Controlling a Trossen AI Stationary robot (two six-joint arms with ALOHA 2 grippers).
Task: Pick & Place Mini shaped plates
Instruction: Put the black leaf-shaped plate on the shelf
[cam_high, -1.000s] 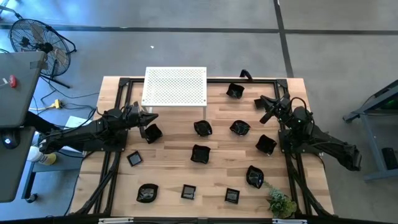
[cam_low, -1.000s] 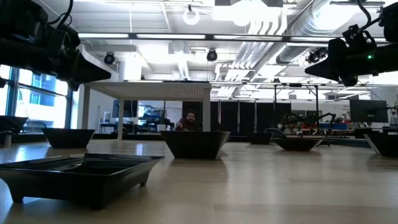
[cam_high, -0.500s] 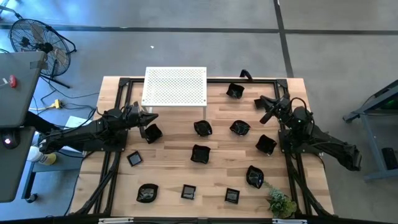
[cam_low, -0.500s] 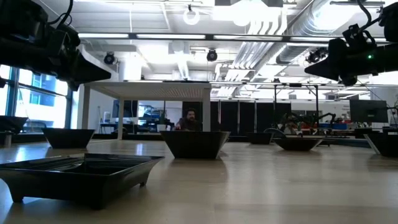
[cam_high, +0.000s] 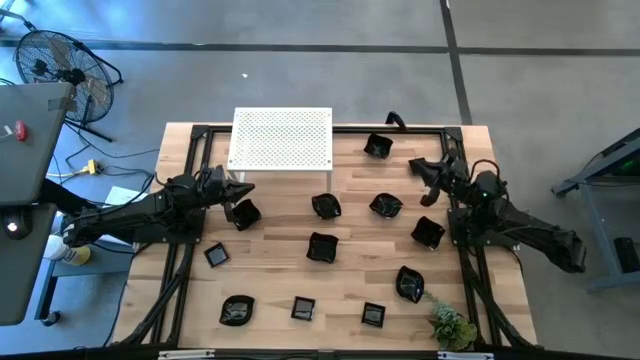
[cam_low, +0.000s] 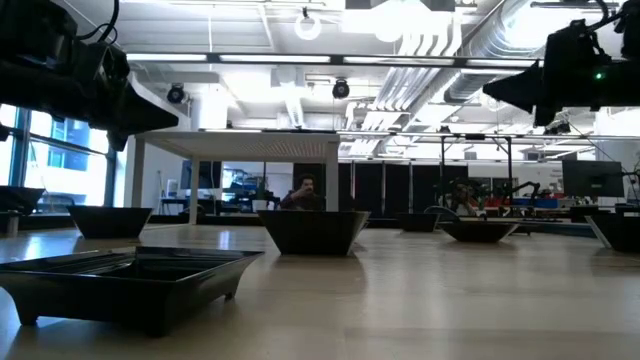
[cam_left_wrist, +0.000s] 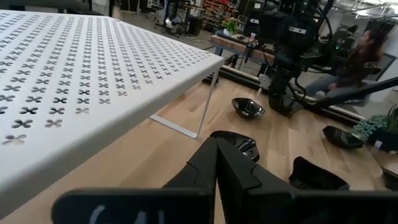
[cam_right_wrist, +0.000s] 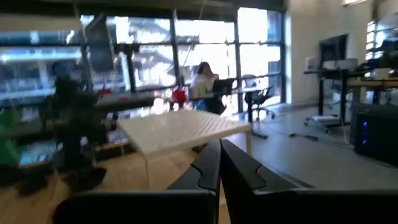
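Observation:
Several mini shaped plates, small glossy black dishes, sit on their bases across the wooden table: one (cam_high: 245, 212) near my left gripper, others (cam_high: 325, 205) (cam_high: 385, 205) in the middle, one (cam_high: 428, 232) near my right arm. My left gripper (cam_high: 240, 188) (cam_left_wrist: 216, 157) hangs shut and level beside the white perforated platform (cam_high: 281, 138), above the table. At the table's right side my right gripper (cam_high: 415, 165) (cam_right_wrist: 219, 160) hangs shut, pointing left and slightly up. Neither holds anything. The low view shows close plates (cam_low: 130, 280) (cam_low: 313, 230).
The white platform stands on thin legs at the table's far edge. A small green plant (cam_high: 450, 325) sits at the near right corner. A black frame (cam_high: 190, 240) runs along the table's sides. A fan (cam_high: 60, 70) stands on the floor. A person (cam_low: 305, 192) sits behind the table.
My right gripper has turned at the wrist and tipped up a little, staying over the table's right side. The plates lie where they were.

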